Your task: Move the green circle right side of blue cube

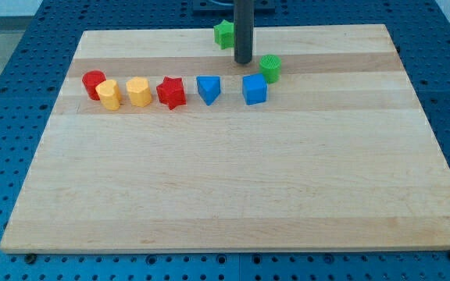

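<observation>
My tip [243,62], a bare rod with no claw to open or close, is resting just at nine o'clock of the green circle [270,68], which is sitting at one o'clock of the blue cube [255,89]; the rightward push is looking unfinished.

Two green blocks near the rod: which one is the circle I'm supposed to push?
The green circle, round, just right of my tip and above-right of the blue cube. The other green block is star-like, at the top edge behind the rod.
</observation>
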